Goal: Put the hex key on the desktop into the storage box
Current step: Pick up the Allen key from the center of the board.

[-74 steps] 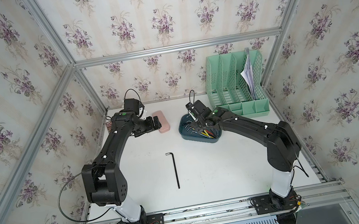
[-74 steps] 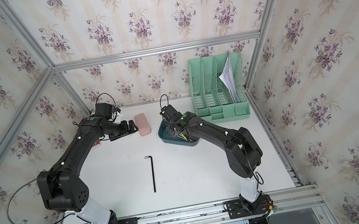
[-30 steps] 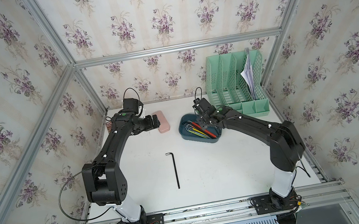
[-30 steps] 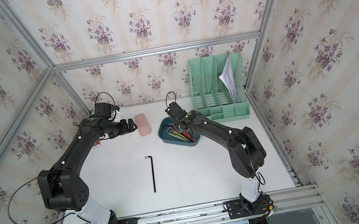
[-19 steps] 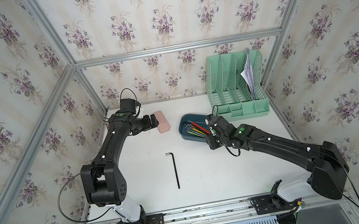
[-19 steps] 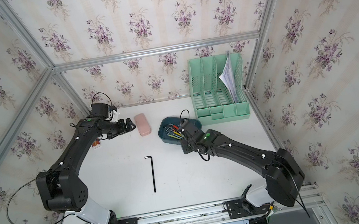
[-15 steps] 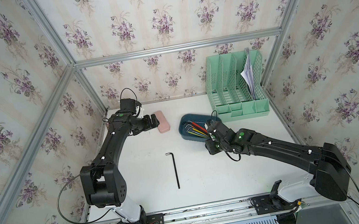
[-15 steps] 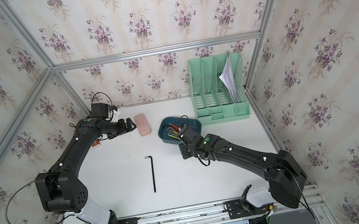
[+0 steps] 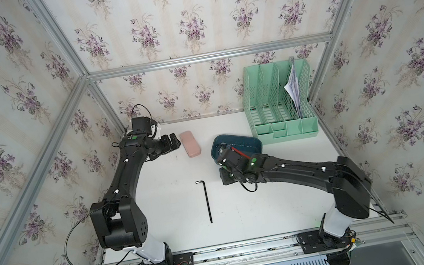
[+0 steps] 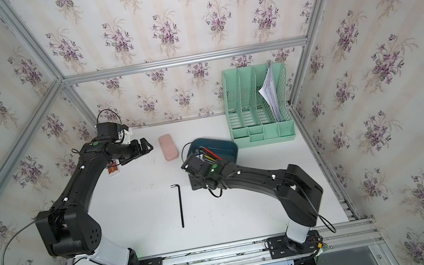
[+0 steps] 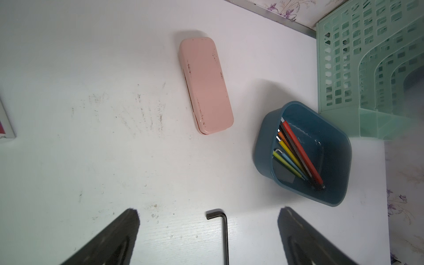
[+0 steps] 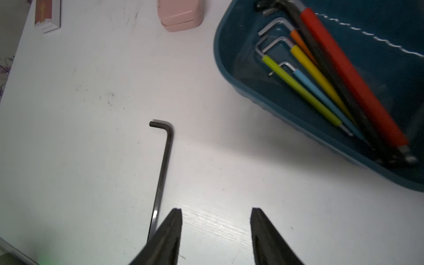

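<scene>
A black L-shaped hex key [image 9: 207,200] [image 10: 180,205] lies on the white desktop [image 9: 288,201] near its middle. The teal storage box [image 9: 255,143] [image 10: 231,144] stands behind it to the right and holds several coloured hex keys [image 12: 321,75] [image 11: 296,151]. My right gripper [image 9: 226,177] [image 12: 216,210] hovers open and empty between the box and the key's bent end. In the right wrist view the key's shaft [image 12: 164,165] runs beside one fingertip. My left gripper [image 9: 174,142] [image 11: 208,212] is open and empty, raised at the back left beside the pink case.
A pink case [image 9: 191,148] [image 10: 168,147] lies left of the box. A mint-green file organiser [image 9: 278,105] holding papers stands at the back right, close behind the box. A small red-and-white carton [image 10: 113,168] sits at the left edge under the left arm. Aluminium rails frame the table.
My right gripper has come out of the storage box and swung forward and down beside the hex key, its jaws opening from nearly closed to about half open. The left arm has hardly moved.
</scene>
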Controlling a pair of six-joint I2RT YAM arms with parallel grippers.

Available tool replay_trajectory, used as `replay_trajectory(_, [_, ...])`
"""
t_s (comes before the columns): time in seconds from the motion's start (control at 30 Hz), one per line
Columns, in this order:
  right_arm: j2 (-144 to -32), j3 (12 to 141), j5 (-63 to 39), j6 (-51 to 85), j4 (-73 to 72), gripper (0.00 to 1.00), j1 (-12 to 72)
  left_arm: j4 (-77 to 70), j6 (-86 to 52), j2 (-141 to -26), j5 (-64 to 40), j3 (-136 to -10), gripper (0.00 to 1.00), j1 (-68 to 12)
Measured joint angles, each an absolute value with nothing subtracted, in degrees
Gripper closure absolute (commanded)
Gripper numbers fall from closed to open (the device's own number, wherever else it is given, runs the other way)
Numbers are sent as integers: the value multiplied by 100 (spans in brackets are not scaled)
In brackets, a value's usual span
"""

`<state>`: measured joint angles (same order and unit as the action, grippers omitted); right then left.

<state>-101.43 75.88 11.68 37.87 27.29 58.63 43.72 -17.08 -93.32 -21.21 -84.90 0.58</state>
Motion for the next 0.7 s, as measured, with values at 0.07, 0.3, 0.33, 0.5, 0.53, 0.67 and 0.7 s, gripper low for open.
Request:
replay_trajectory(0.07, [-10689, 8049, 1199, 3905, 2808, 45, 6104, 4377, -1723, -9332, -2121, -8475, 1, 119])
replay_trajectory(0.3, [-11806, 8864, 1188, 4062, 3030, 44, 6475, 4392, -1802, -9330, -2145, -8431, 1, 235])
replay_trajectory(0.33, [-11883, 8890, 1175, 4073, 3030, 44, 6490, 4390, -1802, -9330, -2161, -8431, 1, 242])
replay_trajectory(0.5, [-12300, 9013, 1070, 4130, 3120, 44, 6525, 4383, -1844, -9330, -2248, -8409, 1, 259])
replay_trajectory(0.53, [-12346, 9024, 1044, 4160, 3116, 44, 6534, 4383, -1844, -9330, -2255, -8407, 1, 259])
replay_trajectory(0.67, [-12475, 9067, 1116, 4163, 3065, 43, 6578, 4357, -1852, -9334, -2294, -8394, 1, 263])
replay_trajectory(0.7, [-12486, 9054, 1157, 4163, 3037, 42, 6589, 4348, -1863, -9338, -2307, -8390, 1, 263])
